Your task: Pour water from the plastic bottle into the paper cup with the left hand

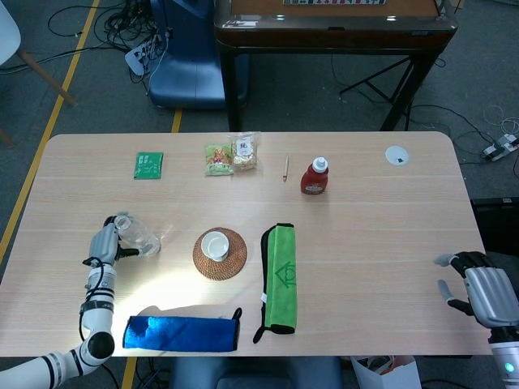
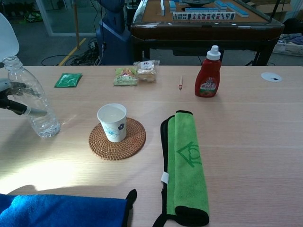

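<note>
A clear plastic bottle [image 1: 139,237] [image 2: 34,105], uncapped and holding some water, stands at the table's left side, leaning slightly left. My left hand [image 1: 103,241] [image 2: 6,95] grips it from the left, with fingers wrapped across its body. The white paper cup [image 1: 215,243] [image 2: 112,122] sits upright on a round woven coaster [image 1: 220,266] [image 2: 133,143] to the right of the bottle, apart from it. At the table's near right corner my right hand [image 1: 483,288] hovers with fingers spread and holds nothing; the chest view does not show it.
A folded green towel [image 1: 280,277] [image 2: 188,163] lies right of the coaster. A blue cloth [image 1: 180,333] [image 2: 57,211] lies along the front edge. Further back are a red sauce bottle [image 1: 315,177] [image 2: 209,74], snack packets [image 1: 231,156], a green packet [image 1: 147,165] and a pencil [image 1: 285,168].
</note>
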`<state>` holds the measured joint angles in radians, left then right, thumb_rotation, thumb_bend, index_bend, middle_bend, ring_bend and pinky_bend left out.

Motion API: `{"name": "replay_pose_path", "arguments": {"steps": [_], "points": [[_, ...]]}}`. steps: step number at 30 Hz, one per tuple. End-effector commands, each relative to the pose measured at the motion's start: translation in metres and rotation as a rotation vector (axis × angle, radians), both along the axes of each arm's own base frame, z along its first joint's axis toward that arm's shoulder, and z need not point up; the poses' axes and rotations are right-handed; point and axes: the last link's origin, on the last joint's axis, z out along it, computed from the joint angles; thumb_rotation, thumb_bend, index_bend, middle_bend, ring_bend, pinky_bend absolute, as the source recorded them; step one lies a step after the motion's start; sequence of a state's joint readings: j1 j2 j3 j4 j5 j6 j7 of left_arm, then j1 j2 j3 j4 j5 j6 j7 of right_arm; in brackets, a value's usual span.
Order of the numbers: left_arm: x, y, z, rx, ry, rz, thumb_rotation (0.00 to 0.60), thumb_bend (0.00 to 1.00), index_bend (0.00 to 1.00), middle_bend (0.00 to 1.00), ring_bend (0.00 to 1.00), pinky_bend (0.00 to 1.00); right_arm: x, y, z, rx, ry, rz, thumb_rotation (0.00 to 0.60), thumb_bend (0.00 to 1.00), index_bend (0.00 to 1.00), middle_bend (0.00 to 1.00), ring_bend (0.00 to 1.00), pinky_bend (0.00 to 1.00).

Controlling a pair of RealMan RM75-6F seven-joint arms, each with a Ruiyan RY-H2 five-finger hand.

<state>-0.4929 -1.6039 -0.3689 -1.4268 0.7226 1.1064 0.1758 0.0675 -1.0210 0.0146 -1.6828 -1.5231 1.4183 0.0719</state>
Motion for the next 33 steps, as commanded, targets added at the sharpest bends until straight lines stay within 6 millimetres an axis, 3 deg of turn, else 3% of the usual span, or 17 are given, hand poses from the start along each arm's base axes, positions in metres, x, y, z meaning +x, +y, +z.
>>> {"name": "replay_pose_path", "arguments": {"steps": [1,7,15,33], "points": [[0.0,-0.001,0.001,-0.004,-0.002,0.003,0.6,0.03,0.23,0.09,0.03,0.29,0.0,0.0,0.0,0.0,0.0,0.001,0.6,0.45,0.39,0.41,0.29,0.26],[0.001,-0.006,0.003,-0.044,-0.007,0.015,0.6,0.02,0.08,0.02,0.0,0.25,0.0,0.0,0.0,-0.002,0.001,0.0,0.6,0.45,0.39,0.41,0.29,0.26],[0.001,-0.016,0.011,-0.096,0.022,0.006,0.6,0.01,0.01,0.0,0.0,0.22,0.0,0.0,0.0,-0.001,0.003,0.002,0.6,0.45,0.39,0.41,0.29,0.26],[-0.031,-0.049,0.055,-0.119,0.268,-0.081,0.6,0.01,0.0,0.01,0.0,0.2,0.0,0.0,-0.004,0.011,0.024,-0.003,0.6,0.45,0.39,0.41,0.29,0.26]]}}
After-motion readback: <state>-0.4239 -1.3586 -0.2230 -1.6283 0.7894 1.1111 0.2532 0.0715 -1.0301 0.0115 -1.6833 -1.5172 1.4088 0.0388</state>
